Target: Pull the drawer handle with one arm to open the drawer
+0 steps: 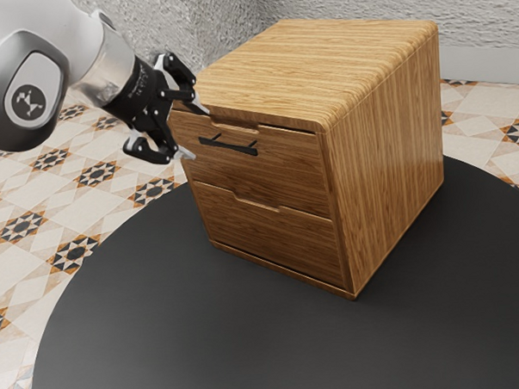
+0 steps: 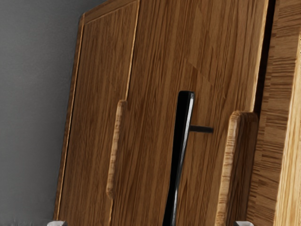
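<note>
The thin black bar handle [image 1: 229, 145] is on the upper drawer front [image 1: 284, 172] of the light-brown wooden cabinet [image 1: 368, 112]. It lies just ahead of the black two-finger claw [image 1: 193, 130], apart from it. The claw's fingers are spread wide beside the drawer's edge. The cabinet stands on a round black table [image 1: 248, 333].
</note>
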